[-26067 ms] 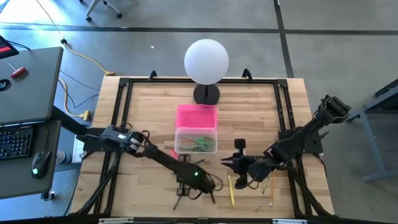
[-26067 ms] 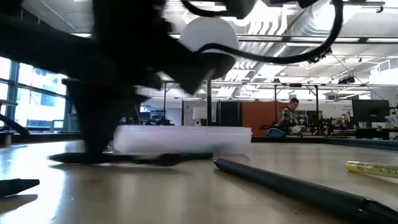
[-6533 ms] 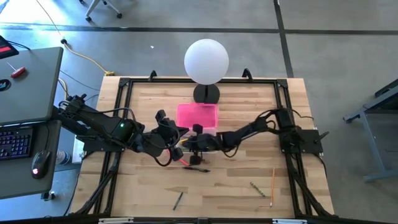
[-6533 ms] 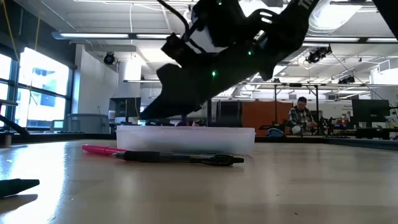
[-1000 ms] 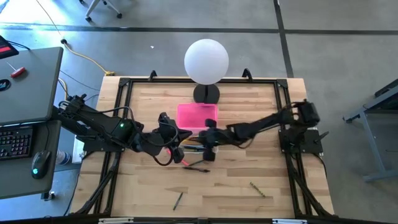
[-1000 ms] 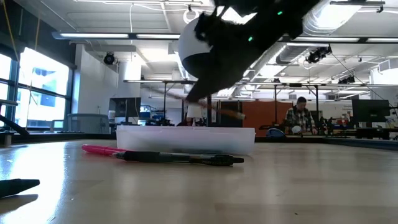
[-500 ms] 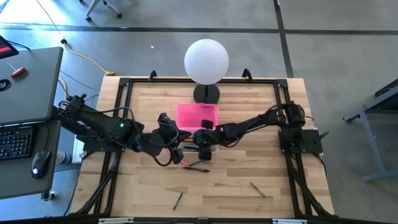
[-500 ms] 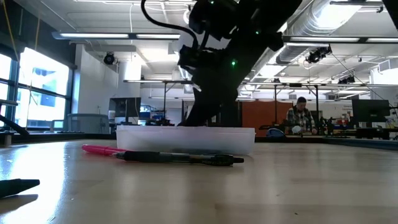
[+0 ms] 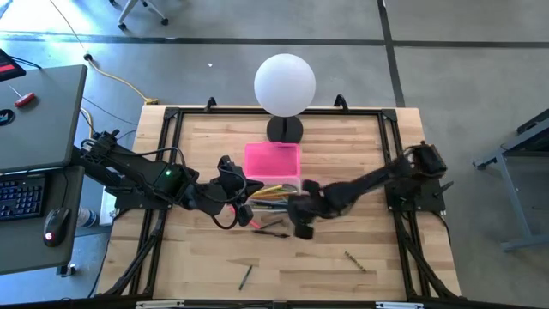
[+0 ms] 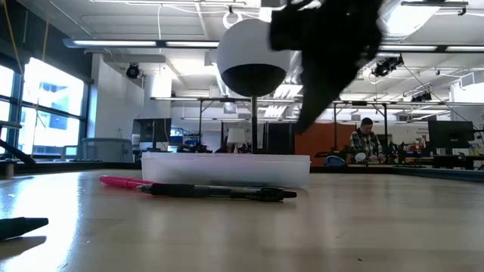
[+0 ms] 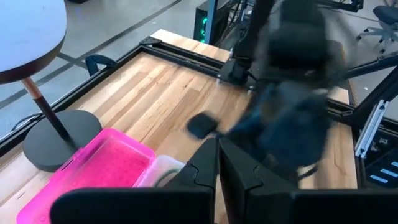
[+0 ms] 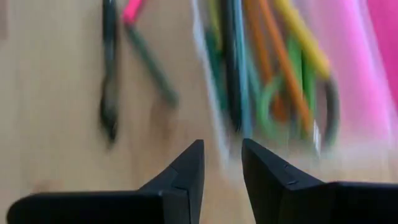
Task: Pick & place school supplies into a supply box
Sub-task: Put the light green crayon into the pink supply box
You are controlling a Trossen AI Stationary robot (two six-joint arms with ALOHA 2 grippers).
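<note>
The supply box [image 9: 273, 196], clear plastic, stands mid-table with its pink lid [image 9: 273, 160] lying flat behind it. In it lie yellow, orange, green and dark pens and green-handled scissors [image 12: 273, 102]. A black pen [image 10: 219, 192] and a pink pen [image 10: 121, 181] lie on the table just in front of the box. My right gripper [image 9: 302, 227] hangs open over the table by the box's near right corner, nothing between its fingers [image 12: 186, 165]. My left gripper [image 11: 217, 146] is shut and hovers above the box's left end.
A white globe lamp [image 9: 285, 84] on a black base [image 9: 285, 130] stands behind the lid. A dark pencil [image 9: 246, 275] and another short pencil [image 9: 353, 260] lie near the table's front edge. Black rails frame the tabletop.
My right gripper, shut on a thin pencil a second ago, dipped into the box, opened and let it go. It then swung back out toward the table's near right and tipped more steeply downward.
</note>
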